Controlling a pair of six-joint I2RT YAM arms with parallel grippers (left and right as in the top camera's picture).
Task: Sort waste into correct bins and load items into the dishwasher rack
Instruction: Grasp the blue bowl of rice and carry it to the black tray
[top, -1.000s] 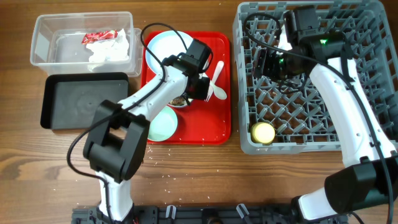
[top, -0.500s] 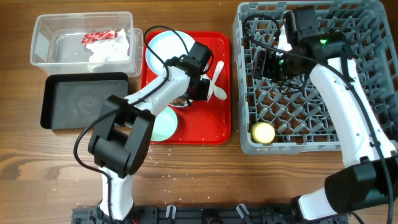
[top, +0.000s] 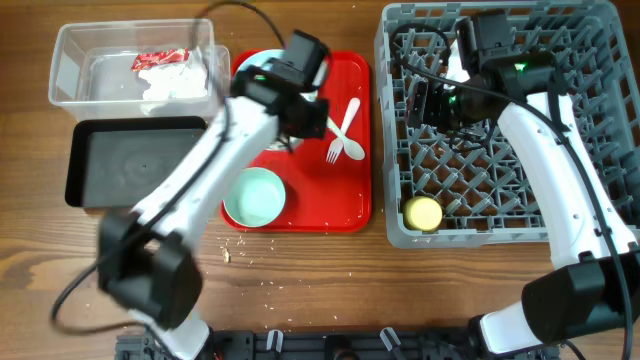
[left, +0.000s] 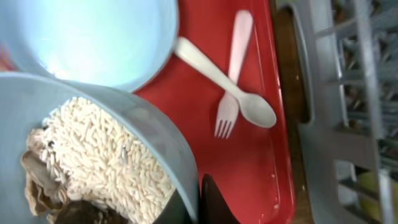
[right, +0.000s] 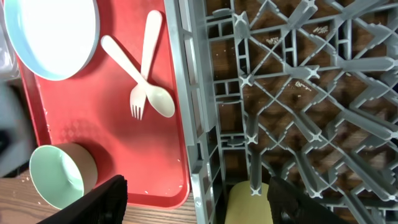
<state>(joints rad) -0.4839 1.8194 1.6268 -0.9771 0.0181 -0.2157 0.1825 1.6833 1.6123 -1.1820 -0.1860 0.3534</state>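
My left gripper is shut on the rim of a pale blue bowl holding whitish rice-like scraps and brown bits, above the red tray. In the overhead view this gripper is blurred and hides the bowl. The pale blue plate lies at the tray's back. The white fork and spoon lie crossed to its right. A mint bowl stands at the tray's front. My right gripper is open and empty over the grey rack. The yellow cup lies in the rack's front left.
The clear tub at back left holds the red-and-white wrapper and white tissue. The black tray sits in front of it, empty. Small crumbs lie on the wood in front of the red tray.
My left arm has swung up and back with the scrap bowl lifted off the tray, uncovering the mint bowl. The right arm has not moved.
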